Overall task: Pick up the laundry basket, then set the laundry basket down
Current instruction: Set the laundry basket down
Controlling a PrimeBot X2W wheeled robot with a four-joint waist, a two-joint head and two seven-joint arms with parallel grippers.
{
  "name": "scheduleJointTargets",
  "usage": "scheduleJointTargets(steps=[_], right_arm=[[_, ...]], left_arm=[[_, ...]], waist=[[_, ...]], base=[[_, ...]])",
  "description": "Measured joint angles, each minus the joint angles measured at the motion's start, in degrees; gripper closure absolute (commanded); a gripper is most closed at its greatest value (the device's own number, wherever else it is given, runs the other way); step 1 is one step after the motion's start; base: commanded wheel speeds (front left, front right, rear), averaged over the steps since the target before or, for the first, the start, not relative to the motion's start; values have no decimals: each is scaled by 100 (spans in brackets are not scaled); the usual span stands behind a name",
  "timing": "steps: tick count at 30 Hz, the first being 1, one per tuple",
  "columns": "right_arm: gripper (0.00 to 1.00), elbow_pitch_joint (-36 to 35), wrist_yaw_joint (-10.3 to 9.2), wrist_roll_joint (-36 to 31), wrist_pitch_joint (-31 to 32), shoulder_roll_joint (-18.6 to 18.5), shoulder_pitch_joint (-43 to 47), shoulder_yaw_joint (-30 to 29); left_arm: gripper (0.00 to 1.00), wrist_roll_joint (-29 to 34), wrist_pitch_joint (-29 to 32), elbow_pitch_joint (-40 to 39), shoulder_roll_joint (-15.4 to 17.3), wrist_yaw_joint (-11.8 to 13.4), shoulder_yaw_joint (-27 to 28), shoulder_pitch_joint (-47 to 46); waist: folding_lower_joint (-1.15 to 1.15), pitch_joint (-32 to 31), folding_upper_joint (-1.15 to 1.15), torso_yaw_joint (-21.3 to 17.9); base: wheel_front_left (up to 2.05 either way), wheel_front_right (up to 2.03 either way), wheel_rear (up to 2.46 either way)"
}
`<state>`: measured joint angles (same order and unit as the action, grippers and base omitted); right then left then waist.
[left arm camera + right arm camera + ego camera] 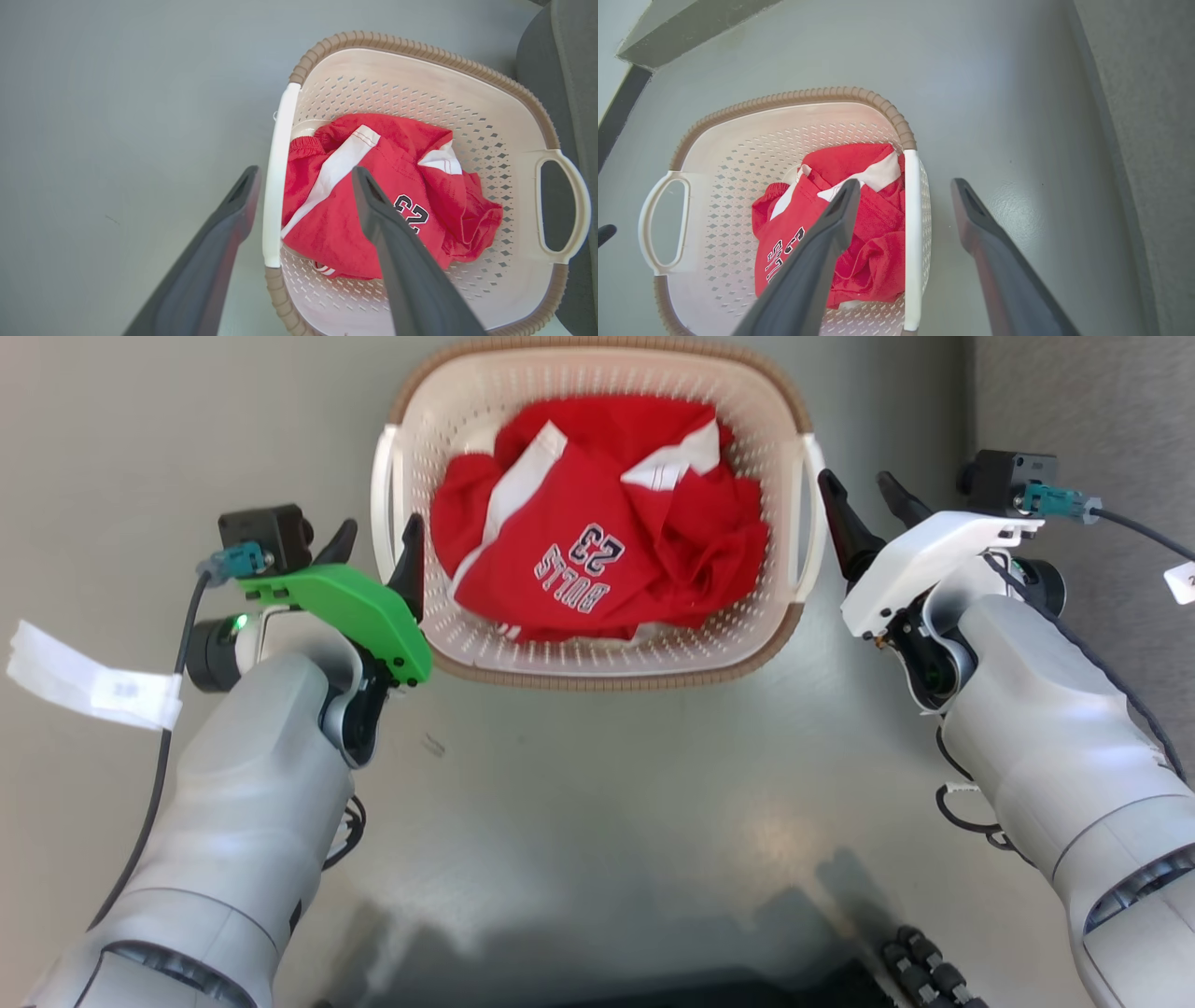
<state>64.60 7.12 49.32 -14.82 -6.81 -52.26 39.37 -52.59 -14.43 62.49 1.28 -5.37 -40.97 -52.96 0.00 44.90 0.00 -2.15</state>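
In the head view, note the laundry basket (597,678) on the grey floor (597,803), flanked by the left gripper (380,537) and right gripper (857,490), both spread apart. In the left wrist view, centre the basket's white left handle (275,177) between the fingers before closing. In the right wrist view, do likewise on the right handle (911,233), then clamp both at once and lift level.

Forearms (252,756) are grey. Left gripper (382,523) has a green cover (355,607), right gripper (853,476) a white cover (920,560). Fingers (411,560) are dark, cameras (266,534) black, plugs (238,560) teal.
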Motion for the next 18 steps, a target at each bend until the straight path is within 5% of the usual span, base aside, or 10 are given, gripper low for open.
scheduleJointTargets(steps=[18], right_arm=[[0,-695,0,-432,0,-100,737,-270]], left_arm=[[0,445,0,-565,196,-67,583,701]], waist=[[0,-1415,0,-101]], base=[[0,0,0]])
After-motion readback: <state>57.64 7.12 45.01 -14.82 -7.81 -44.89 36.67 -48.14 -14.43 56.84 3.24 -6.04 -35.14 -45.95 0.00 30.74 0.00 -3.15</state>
